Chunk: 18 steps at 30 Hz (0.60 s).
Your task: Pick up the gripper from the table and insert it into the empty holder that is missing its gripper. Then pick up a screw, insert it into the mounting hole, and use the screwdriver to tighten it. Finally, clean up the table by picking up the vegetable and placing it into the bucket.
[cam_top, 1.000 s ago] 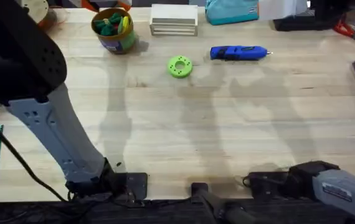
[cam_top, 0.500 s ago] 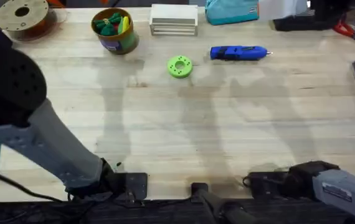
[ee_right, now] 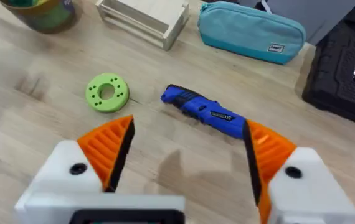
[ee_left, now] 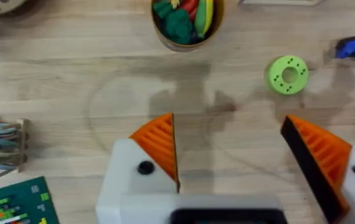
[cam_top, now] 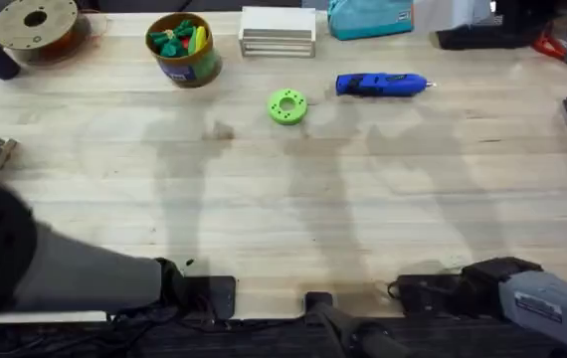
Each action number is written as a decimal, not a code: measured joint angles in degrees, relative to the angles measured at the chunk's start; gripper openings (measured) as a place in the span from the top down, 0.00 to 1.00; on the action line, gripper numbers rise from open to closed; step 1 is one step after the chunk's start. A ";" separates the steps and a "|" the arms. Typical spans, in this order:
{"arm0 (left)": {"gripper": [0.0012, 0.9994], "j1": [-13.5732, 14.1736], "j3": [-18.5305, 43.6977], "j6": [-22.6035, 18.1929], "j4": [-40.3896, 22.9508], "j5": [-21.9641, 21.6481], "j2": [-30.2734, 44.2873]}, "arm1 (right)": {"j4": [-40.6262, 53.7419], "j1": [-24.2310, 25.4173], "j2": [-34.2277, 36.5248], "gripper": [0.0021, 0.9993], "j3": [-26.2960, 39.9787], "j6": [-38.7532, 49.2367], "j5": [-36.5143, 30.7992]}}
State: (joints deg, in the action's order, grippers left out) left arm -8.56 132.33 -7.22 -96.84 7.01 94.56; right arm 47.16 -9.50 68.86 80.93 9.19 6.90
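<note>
Screwdriver (cam_top: 381, 85) is laid at 3 o'clock of green ring disc (cam_top: 287, 106), bucket (cam_top: 182, 48) at 10 o'clock; left gripper (ee_left: 230, 155) and right gripper (ee_right: 187, 158) are held wide, empty.

Vegetable (cam_top: 200, 39) inside bucket (cam_top: 186, 66)

Even, bright light, soft shadows
Faint grey shadows are cast across the desk (cam_top: 363, 199); the left arm (cam_top: 25, 268) is rendered dark and blurred.

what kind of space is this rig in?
Likely a robotics lab or maker workbench: a pale wooden table with a blue pen-shaped electric screwdriver, a filament spool and a flat bright-green ring disc.
</note>
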 joint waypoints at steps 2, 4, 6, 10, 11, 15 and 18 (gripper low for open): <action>0.01 0.00 -0.48 -0.01 0.01 0.00 -2.89 | 0.01 0.00 -0.02 0.01 0.00 0.00 0.00; 0.01 0.00 -2.37 0.00 0.06 0.00 -6.32 | 0.22 0.00 -0.02 0.01 0.00 0.00 0.00; 0.01 0.00 -5.47 0.00 0.76 0.00 -10.00 | 0.71 0.00 0.01 0.01 0.00 0.00 0.00; 0.01 0.00 -8.70 0.00 1.99 0.00 -13.00 | 1.07 0.00 -0.02 0.01 0.00 0.00 0.00; 0.01 0.00 -8.70 0.00 1.99 0.00 -13.00 | 1.07 0.00 -0.02 0.01 0.00 0.00 0.00; 0.01 0.00 -8.70 0.00 1.99 0.00 -13.00 | 1.07 0.00 -0.02 0.01 0.00 0.00 0.00; 0.01 0.00 -8.70 0.00 1.99 0.00 -13.00 | 1.07 0.00 -0.02 0.01 0.00 0.00 0.00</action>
State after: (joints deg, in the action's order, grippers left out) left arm -8.56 123.63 -7.22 -94.85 7.01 81.56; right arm 48.23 -9.50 68.84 80.93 9.19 6.90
